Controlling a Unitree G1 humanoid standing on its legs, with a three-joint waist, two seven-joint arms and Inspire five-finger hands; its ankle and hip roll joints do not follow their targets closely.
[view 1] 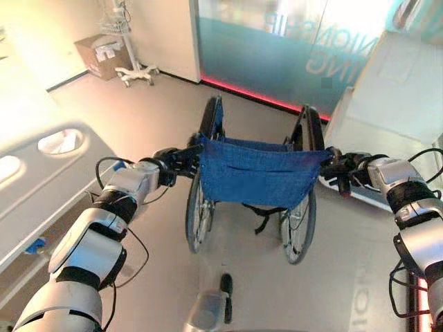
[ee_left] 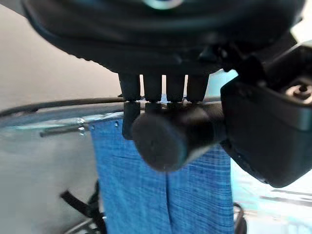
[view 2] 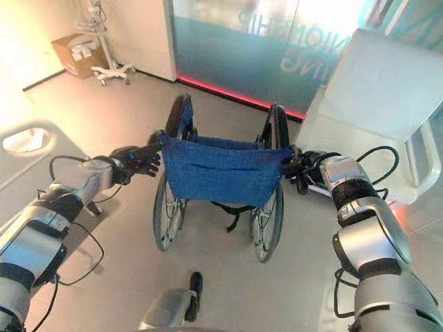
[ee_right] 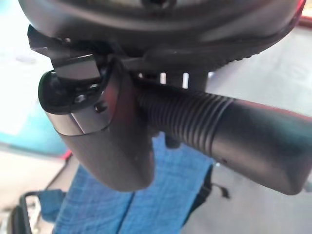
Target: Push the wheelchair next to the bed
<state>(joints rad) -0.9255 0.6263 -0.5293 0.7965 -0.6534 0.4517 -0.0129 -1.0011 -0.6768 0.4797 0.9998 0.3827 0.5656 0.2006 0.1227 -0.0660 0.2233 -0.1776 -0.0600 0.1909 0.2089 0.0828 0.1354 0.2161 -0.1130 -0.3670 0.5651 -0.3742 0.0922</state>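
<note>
Wheelchair (view 1: pixel 252 181): standing upright on the grey floor (view 1: pixel 145 117) in the middle of the room, its blue fabric backrest (view 1: pixel 257 171) facing the robot and its two large wheels resting on the floor.
Left push handle (ee_left: pixel 168 139): showing as a dark rounded grip end in the left wrist view, lying inside the left hand beside the blue fabric.
Left hand (view 1: pixel 178 160): reaching to the backrest's left upper corner; its fingers (ee_left: pixel 155 87) are curling over the handle from above, gripping it, with the thumb alongside.
Right push handle (ee_right: pixel 234 129): showing as a dark ribbed grip in the right wrist view, lying across the right hand.
Right hand (view 1: pixel 337 169): reaching to the backrest's right upper corner; its fingers and thumb are wrapping round the ribbed grip, gripping it.
Bed (view 1: pixel 41 180): lying along the robot's left side, its pale side rail with oval openings sitting near the left arm; the wheelchair is standing apart from it, with open floor between the left wheel and the rail.
White furniture (view 2: pixel 377 104): standing to the robot's right, just beyond the right hand and close to the wheelchair's right wheel.
Glass partition (view 1: pixel 291 41): rising beyond the wheelchair, with a red strip glowing along its base.
Cardboard box (view 1: pixel 100 55): sitting on the floor in the far left corner, beside a white wheeled stand (view 1: pixel 131 66).
</note>
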